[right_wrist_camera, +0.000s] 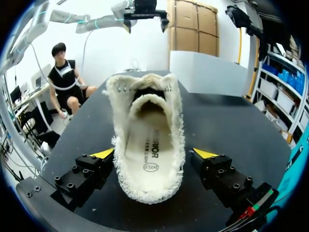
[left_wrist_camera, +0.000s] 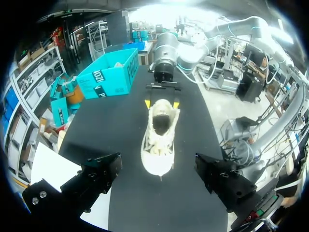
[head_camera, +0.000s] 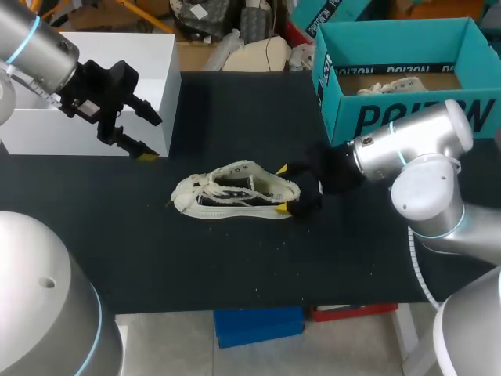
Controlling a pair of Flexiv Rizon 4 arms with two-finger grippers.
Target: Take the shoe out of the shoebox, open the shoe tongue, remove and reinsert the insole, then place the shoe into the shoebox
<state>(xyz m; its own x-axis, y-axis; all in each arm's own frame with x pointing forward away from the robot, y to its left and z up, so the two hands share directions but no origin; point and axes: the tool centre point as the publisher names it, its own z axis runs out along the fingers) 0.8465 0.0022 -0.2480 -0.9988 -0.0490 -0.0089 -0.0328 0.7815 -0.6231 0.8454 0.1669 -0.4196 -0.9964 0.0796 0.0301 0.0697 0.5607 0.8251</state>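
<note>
**Shoe out of box, heel between the right gripper's fingers**

The shoe stood on its sole on the black table. Its toe pointed toward the left arm, and it sat clear of the teal shoebox. The insole lay seated inside.

Judged light and soft: frayed fabric upper, collar likely to fold under pressure, only the sole rim stiff. The best hold appeared to be across the heel, low on the sole sides. The insole looked thin and floppy, best pinched at its heel edge.

The right gripper straddled the heel with its fingers spread wide; no firm clamp was evident. The left gripper hung wide and empty near the white box, well apart from the shoe.
</note>
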